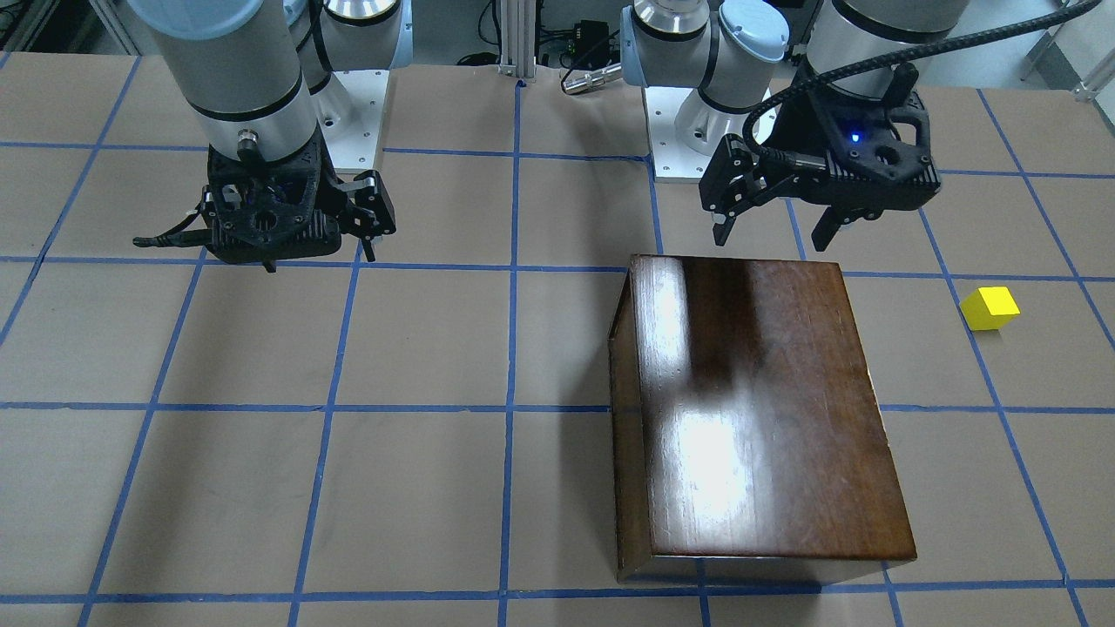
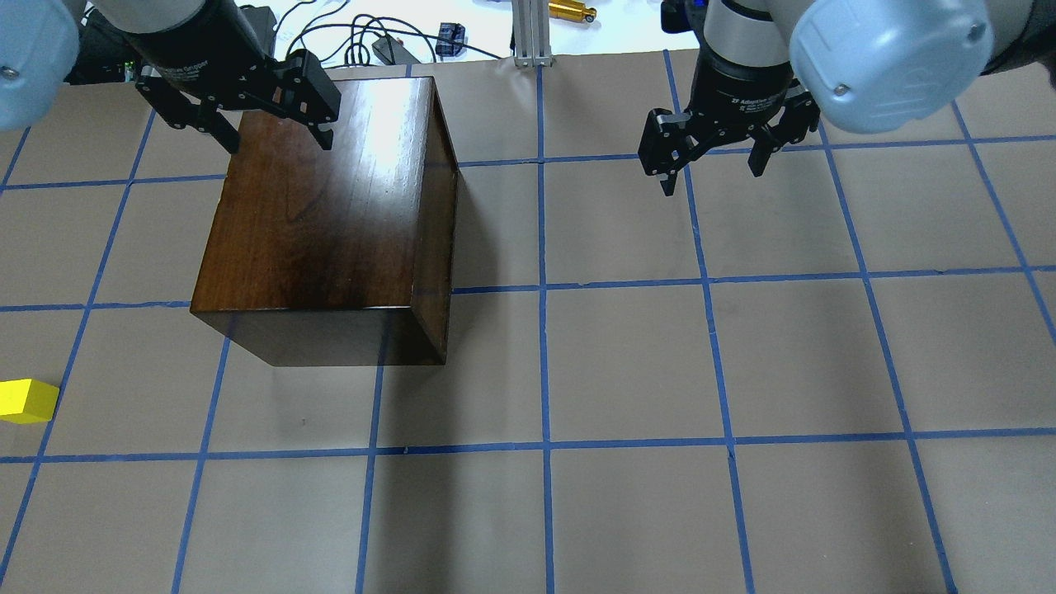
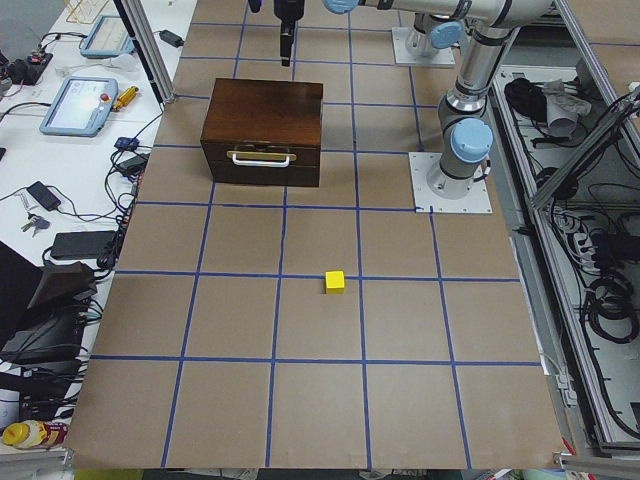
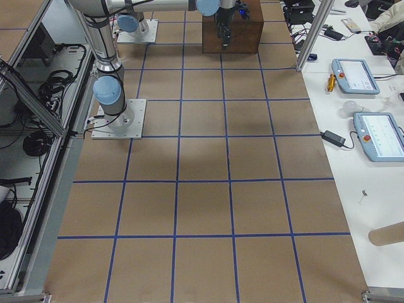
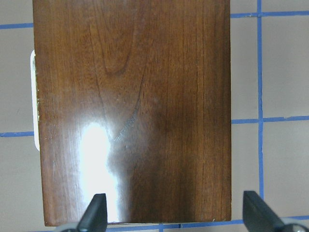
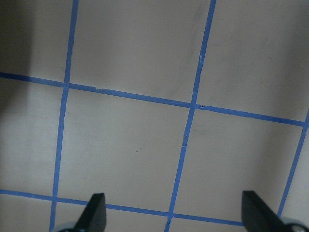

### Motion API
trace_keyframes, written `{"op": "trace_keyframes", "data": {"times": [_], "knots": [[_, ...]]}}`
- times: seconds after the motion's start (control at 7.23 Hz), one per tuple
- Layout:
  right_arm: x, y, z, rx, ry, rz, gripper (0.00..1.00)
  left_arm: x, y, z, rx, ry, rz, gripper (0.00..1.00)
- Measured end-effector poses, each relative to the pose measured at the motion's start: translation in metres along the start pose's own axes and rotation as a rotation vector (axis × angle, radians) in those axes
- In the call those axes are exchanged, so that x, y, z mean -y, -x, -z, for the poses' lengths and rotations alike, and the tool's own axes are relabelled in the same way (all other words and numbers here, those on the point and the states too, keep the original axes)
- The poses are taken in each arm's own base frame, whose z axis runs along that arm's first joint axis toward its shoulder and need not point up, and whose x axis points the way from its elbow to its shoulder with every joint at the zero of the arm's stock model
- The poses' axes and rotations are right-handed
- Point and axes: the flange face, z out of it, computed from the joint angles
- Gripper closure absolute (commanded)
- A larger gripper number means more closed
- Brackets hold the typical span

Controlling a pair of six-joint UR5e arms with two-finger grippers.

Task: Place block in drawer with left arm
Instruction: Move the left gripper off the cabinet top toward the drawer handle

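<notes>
The small yellow block (image 1: 989, 308) lies on the brown table, well off the box's side; it also shows in the overhead view (image 2: 27, 401) and the exterior left view (image 3: 335, 282). The glossy dark-brown box (image 2: 330, 206) stands shut. Its drawer front with a pale handle (image 3: 262, 158) faces the block's side, and the pale tray is hidden inside. My left gripper (image 2: 276, 142), with its blue light, hovers open and empty over the box's far edge (image 5: 135, 111). My right gripper (image 2: 711, 177) hangs open and empty over bare table (image 6: 145, 145).
Blue tape lines grid the brown table (image 2: 627, 363). The two arm base plates (image 1: 697, 148) (image 1: 357, 131) and an aluminium post (image 2: 528, 33) stand at the robot side. Side benches hold teach pendants (image 4: 353, 74) and cables.
</notes>
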Motion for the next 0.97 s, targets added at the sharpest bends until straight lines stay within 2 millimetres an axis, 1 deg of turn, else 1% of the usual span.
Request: {"op": "trace_keyframes", "data": {"times": [0.97], "knots": [[0.0, 0.0, 0.0, 0.0, 0.0, 0.0, 0.0, -0.0061, 0.001, 0.0006, -0.001, 0.037, 0.003, 0.0]]}}
